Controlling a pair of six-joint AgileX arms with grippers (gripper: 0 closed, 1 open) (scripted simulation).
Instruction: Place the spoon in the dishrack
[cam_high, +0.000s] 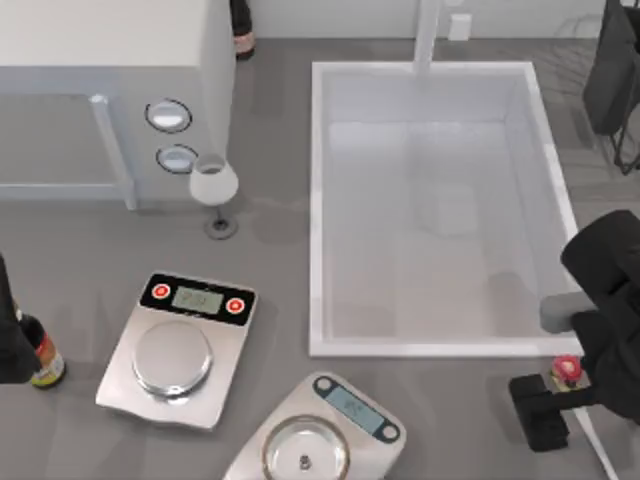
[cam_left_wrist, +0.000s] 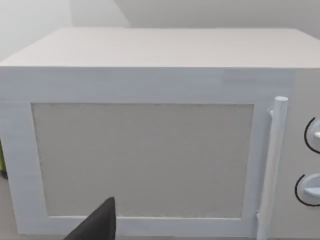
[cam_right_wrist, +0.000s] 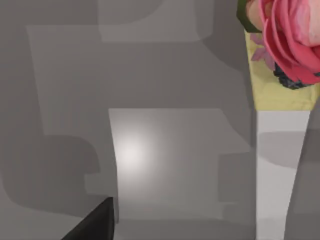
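The spoon (cam_high: 570, 372) lies on the table in front of the sink's front right corner, its round red end toward the sink and its cream-white handle running to the front edge. In the right wrist view the spoon (cam_right_wrist: 277, 175) shows a rose-patterned end and a white handle. My right gripper (cam_high: 540, 412) hangs just left of the handle, open, holding nothing; one dark finger (cam_right_wrist: 97, 222) shows. The dishrack (cam_high: 615, 70), black wires and a dark panel, stands at the back right corner. My left arm (cam_high: 10, 340) is parked at the left edge, with one finger (cam_left_wrist: 97, 222) showing off-centre.
A large white sink basin (cam_high: 316, 200) fills the middle right. The white microwave (cam_high: 110, 60) stands back left with a wine glass (cam_high: 214, 185) in front. Two kitchen scales (cam_high: 180, 345) (cam_high: 320, 435) sit at the front. A bottle (cam_high: 45, 362) is beside the left arm.
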